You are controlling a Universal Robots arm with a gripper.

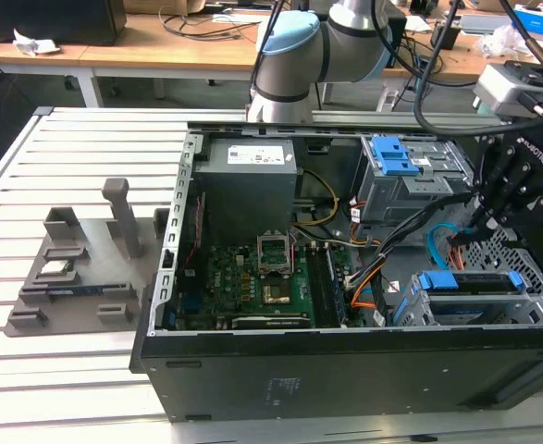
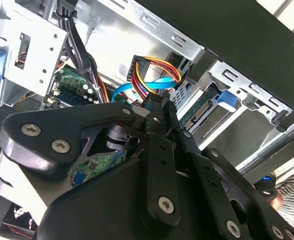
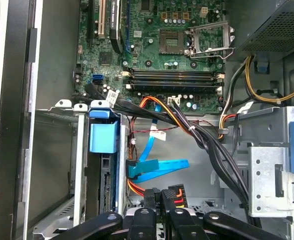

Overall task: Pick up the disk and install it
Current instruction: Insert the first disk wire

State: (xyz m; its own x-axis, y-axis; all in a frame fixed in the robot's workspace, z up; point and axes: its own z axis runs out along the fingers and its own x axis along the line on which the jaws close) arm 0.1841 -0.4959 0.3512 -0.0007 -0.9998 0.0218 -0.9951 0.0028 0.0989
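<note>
The disk (image 1: 470,282), framed by its blue bracket, sits edge-up in the drive cage at the front corner of the open computer case (image 1: 345,370), on the exterior view's right. Its connector edge (image 2: 201,109) and its blue tab (image 3: 104,137) show in the wrist views. My black gripper (image 1: 470,231) hangs inside the case just behind that cage. Its fingers are closed together (image 2: 157,105) near a black cable connector (image 3: 174,194) with red, yellow and orange wires. A flat blue data cable (image 3: 157,167) lies loose between the gripper and the disk.
A thick bundle of black cables (image 3: 207,145) crosses the case floor beside the gripper. A second metal cage with a blue latch (image 1: 396,157) stands behind it. The motherboard (image 1: 252,277) and power supply (image 1: 248,180) fill the case's other half. A grey parts fixture (image 1: 77,268) stands on the slatted table.
</note>
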